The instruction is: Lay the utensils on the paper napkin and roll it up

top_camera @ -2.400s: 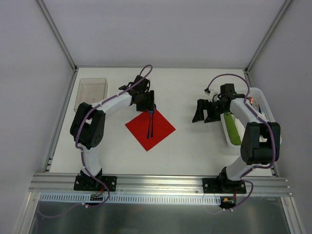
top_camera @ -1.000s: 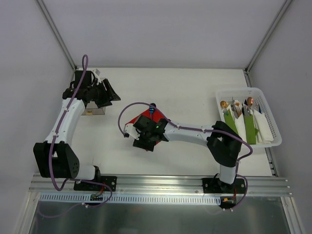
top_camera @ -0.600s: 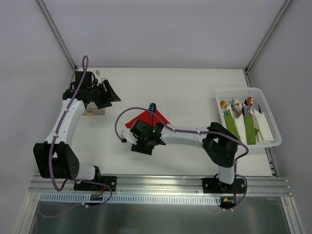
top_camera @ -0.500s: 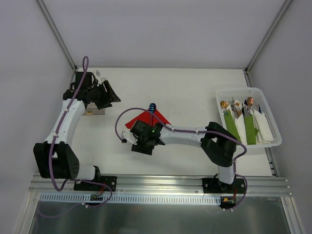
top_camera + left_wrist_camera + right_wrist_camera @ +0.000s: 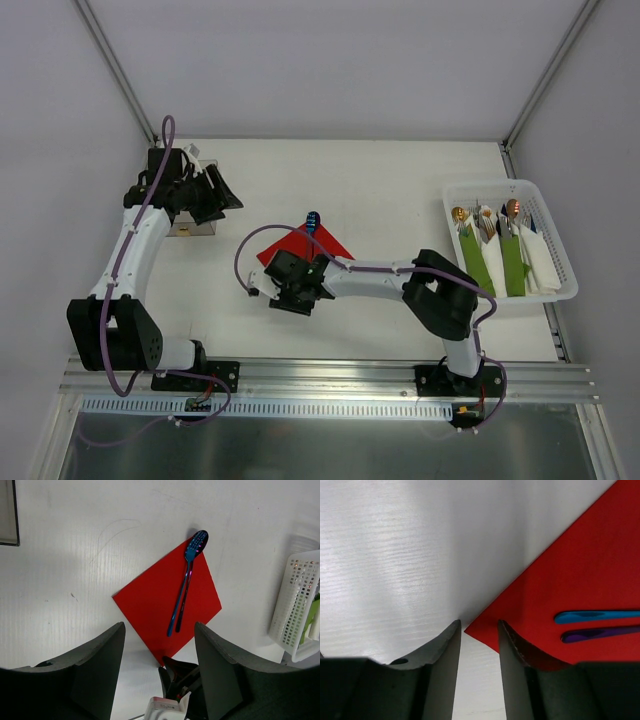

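The paper napkin (image 5: 298, 244) (image 5: 159, 605) lies flat as a red diamond at mid-table. The two utensils (image 5: 183, 592) rest side by side on it, their blue-purple heads (image 5: 313, 219) poking past its far corner. My right gripper (image 5: 292, 300) (image 5: 479, 625) is low at the napkin's near corner. Its jaws stand narrowly apart with that corner (image 5: 470, 629) between the fingertips. The utensils' handle ends (image 5: 595, 624) show to the right of it. My left gripper (image 5: 228, 197) (image 5: 159, 626) hangs high at the back left, open and empty.
A clear plastic container (image 5: 190, 228) (image 5: 7, 510) sits under the left arm at the back left. A white basket (image 5: 553, 290) (image 5: 300, 605) at the right edge holds green and white napkin bundles with copper-headed utensils. The right arm stretches across the table's middle.
The left arm has withdrawn from the napkin to the back left. The right arm came over from the basket, slid to the napkin's near corner, and its jaws have narrowed.
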`<control>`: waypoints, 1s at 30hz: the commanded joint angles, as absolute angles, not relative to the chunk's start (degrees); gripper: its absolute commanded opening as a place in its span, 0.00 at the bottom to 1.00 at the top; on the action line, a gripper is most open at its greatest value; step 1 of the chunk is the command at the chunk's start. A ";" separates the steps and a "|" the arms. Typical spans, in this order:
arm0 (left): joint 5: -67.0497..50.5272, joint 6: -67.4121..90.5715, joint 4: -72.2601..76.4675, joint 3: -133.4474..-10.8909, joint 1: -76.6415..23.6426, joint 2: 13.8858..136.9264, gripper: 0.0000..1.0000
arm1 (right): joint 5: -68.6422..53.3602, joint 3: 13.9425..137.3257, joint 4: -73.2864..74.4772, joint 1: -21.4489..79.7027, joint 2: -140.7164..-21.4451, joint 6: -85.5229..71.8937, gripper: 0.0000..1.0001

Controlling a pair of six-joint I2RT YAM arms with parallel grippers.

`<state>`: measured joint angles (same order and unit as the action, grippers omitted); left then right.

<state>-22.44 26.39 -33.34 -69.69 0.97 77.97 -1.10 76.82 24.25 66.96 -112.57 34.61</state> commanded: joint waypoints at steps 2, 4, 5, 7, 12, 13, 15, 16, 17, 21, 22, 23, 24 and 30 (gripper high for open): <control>-22.94 25.31 -33.57 -69.35 1.67 75.94 0.58 | -0.79 77.43 23.82 66.80 -113.82 34.54 0.22; -22.94 25.22 -33.49 -69.43 1.58 75.85 0.58 | -0.79 76.82 23.73 66.80 -113.56 34.02 0.11; -22.94 25.05 -33.57 -69.52 1.67 75.85 0.58 | -0.70 76.64 23.73 66.62 -113.38 33.84 0.08; -23.03 24.96 -33.49 -69.61 1.76 75.67 0.58 | -0.70 76.38 23.82 66.71 -113.03 32.88 0.00; -23.20 24.70 -33.57 -69.26 1.76 75.15 0.58 | -3.77 76.73 25.74 66.62 -111.01 29.54 0.00; -23.55 24.61 -33.57 -69.17 1.76 75.06 0.58 | -4.48 76.99 26.19 66.71 -110.74 28.40 0.00; -23.82 24.08 -33.57 -68.91 1.76 74.80 0.58 | -6.41 78.04 27.50 66.71 -109.69 27.43 0.00; -23.82 24.00 -33.57 -68.82 1.76 74.45 0.59 | -6.94 78.31 27.77 66.62 -109.34 27.25 0.00; -23.73 23.73 -33.57 -68.64 1.84 74.27 0.60 | -7.99 78.66 28.12 66.45 -108.90 27.07 0.00; -22.42 23.47 -33.57 -67.68 1.76 73.30 0.65 | -12.46 80.94 30.58 64.60 -108.54 28.56 0.00; -22.33 23.47 -33.49 -67.59 1.76 72.95 0.68 | -13.44 81.64 31.89 63.90 -109.24 29.17 0.00; -22.32 23.29 -33.49 -67.50 1.76 72.69 0.70 | -14.32 82.78 32.34 62.42 -109.68 29.70 0.00; -22.41 23.12 -33.49 -67.15 1.76 72.51 0.73 | -16.41 83.31 33.47 61.53 -110.12 30.84 0.00; -21.36 21.01 -31.21 -64.00 1.76 67.77 0.86 | -25.56 88.23 38.13 55.20 -113.46 36.64 0.00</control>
<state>-22.02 23.05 -33.04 -65.58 1.23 71.55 -18.74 84.77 33.78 57.19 -112.36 32.49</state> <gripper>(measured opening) 0.844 0.009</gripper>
